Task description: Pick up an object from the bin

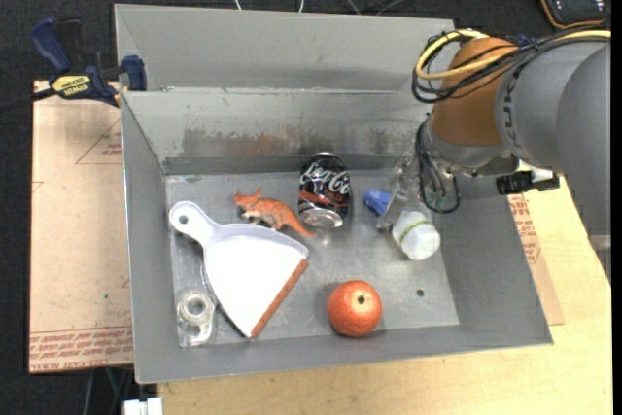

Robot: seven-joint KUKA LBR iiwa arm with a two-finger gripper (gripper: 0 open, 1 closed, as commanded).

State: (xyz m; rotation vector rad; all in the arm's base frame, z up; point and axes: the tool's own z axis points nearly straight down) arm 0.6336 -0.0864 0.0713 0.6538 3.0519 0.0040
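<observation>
Open floor at the front right, a crowded left half.
The bin floor is bare from the red apple to the right wall, and along the rear wall's left. The white dustpan fills the left; an orange toy animal, a Coca-Cola can and a white bottle line the middle.

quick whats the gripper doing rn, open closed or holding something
Gripper: cannot be told, open or closed; it sits low at the right of the bin, beside a small white bottle and a blue piece.
</observation>
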